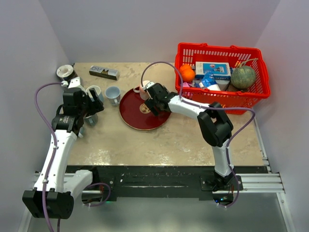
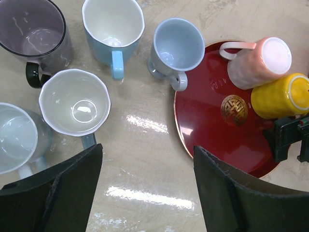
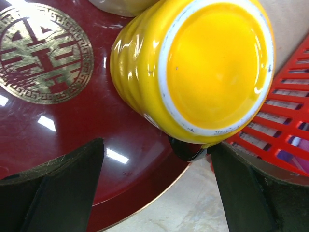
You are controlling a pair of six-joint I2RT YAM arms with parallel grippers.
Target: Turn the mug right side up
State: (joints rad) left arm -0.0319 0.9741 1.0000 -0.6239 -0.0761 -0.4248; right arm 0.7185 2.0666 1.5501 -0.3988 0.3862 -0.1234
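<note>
In the top view, the left gripper (image 1: 91, 107) hovered at middle left with its jaws apart around nothing. Its wrist view showed upright cups below it: a white faceted ceramic mug (image 2: 75, 101) nearest, then a pale blue mug with a blue handle (image 2: 113, 29) and a grey-blue tapered mug (image 2: 176, 48). At centre frame the right gripper (image 1: 154, 105) hung with jaws spread wide on either side of the ribbed yellow mug (image 3: 212, 63). That mug sat base-up near the edge of the round dark red plate (image 3: 58, 121). Just beside it, a pink mug (image 2: 256, 60) was also inverted. Farthest, at upper right, stood the red plastic basket (image 1: 251, 94).
</note>
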